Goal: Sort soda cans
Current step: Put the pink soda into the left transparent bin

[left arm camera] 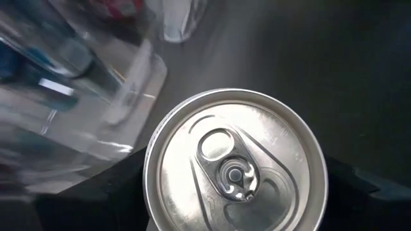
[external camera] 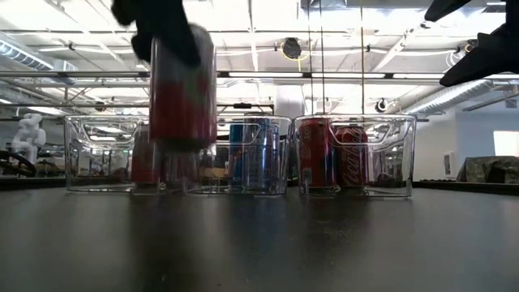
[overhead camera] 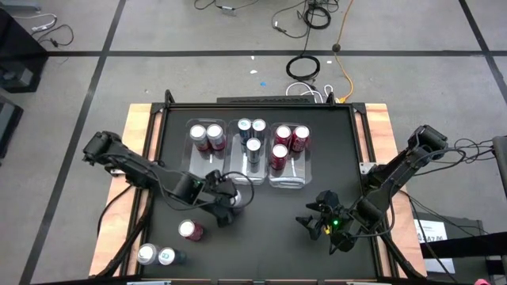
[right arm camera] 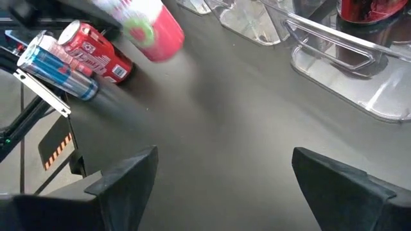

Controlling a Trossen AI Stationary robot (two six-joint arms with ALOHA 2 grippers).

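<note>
My left gripper (overhead camera: 225, 201) is shut on a pinkish-red soda can (external camera: 182, 97), which hangs clear of the dark table in front of the bins. Its silver top (left arm camera: 234, 170) fills the left wrist view. Three clear bins stand side by side at the table's middle far part. The left bin (overhead camera: 207, 164) holds two maroon cans, the middle bin (overhead camera: 252, 176) three silver-blue cans and the right bin (overhead camera: 290, 181) three red cans. My right gripper (overhead camera: 321, 223) waits open over the table's near right, with nothing between its fingers (right arm camera: 128, 183). My left gripper pinches the can between its two fingers (left arm camera: 96, 199), which lie on opposite sides of the can's wall just under the top rim (left arm camera: 149, 183). The fingers come from above, slanting down from the table's left. The can hangs roughly upright, lifted clear of the table.
A reddish can (overhead camera: 190, 229) stands loose on the table just near-left of my left gripper. Two more cans (overhead camera: 146, 253) (overhead camera: 166, 256) stand at the near left corner. Bare table lies between the two grippers and in front of the bins.
</note>
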